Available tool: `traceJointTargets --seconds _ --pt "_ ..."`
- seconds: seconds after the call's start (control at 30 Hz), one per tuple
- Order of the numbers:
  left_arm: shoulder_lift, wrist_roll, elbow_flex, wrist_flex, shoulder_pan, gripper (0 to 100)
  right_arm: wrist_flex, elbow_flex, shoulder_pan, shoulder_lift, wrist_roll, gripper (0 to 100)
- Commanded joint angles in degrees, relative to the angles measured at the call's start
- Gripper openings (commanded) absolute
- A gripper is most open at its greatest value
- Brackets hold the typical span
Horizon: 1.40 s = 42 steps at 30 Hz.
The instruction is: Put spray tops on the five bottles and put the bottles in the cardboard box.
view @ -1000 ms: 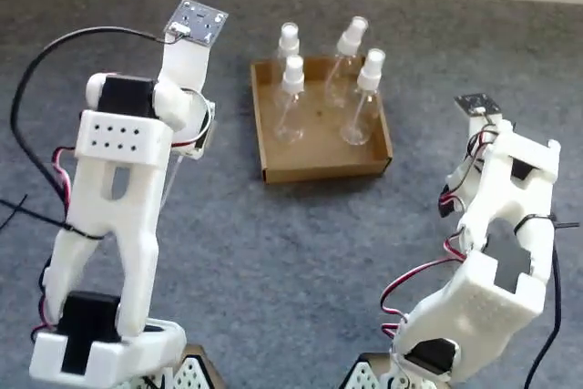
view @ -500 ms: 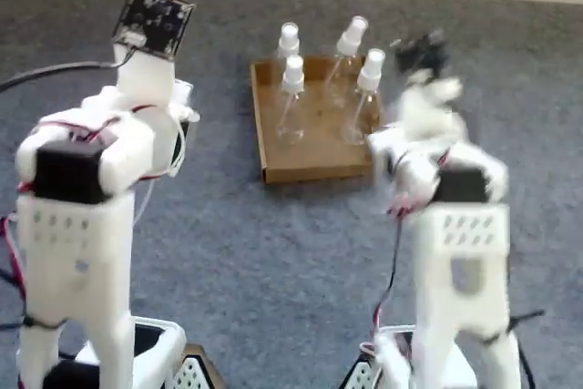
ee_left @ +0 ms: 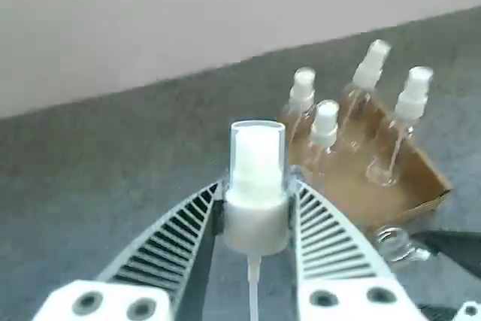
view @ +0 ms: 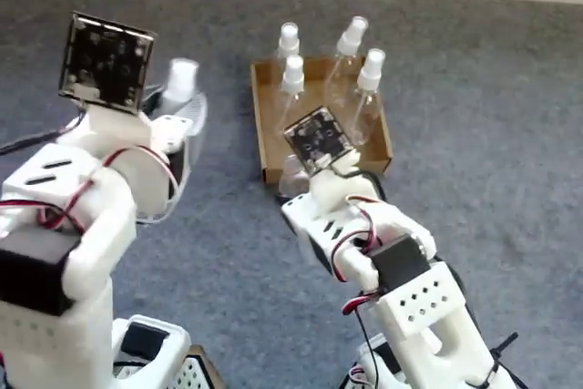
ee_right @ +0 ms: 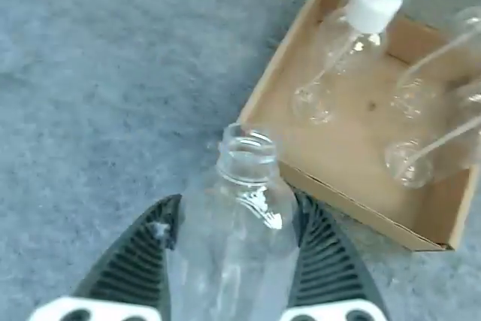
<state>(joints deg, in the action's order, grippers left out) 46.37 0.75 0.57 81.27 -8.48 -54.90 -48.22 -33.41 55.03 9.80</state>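
We list: white plastic spray top (ee_left: 257, 163), upright, dip tube trailing back between the left gripper's (ee_left: 257, 199) fingers, which clamp its collar. Clear uncapped plastic bottle (ee_right: 242, 186), neck pointing away from the wrist, clamped lengthwise in the right gripper's (ee_right: 237, 219) fingers (swung in from the right within the last second), just before the brown cardboard box (view: 260, 116) holding four capped bottles (view: 293, 79).

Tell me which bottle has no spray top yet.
The bottle in the right gripper, beside the box: its neck is open, while the four other bottles wear white tops.
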Motion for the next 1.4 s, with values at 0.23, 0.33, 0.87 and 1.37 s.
traceJointTargets --seconds 0.23,0.33,0.87,1.37 --pt "2.68 4.84 0.31 -18.11 -9.71 2 10.77 -8.31 -3.65 5.76 2.37 0.5" --pt "2.51 4.92 -0.57 -21.89 -13.05 2 22.29 -16.92 -3.65 12.09 -2.55 0.5" --pt "2.51 4.92 -13.93 -41.85 -24.75 1 29.41 -33.63 -3.82 38.81 -2.81 0.5" --pt "-2.77 5.01 -16.92 -44.57 -24.75 1 29.32 -33.71 -3.56 40.92 -2.73 0.5"
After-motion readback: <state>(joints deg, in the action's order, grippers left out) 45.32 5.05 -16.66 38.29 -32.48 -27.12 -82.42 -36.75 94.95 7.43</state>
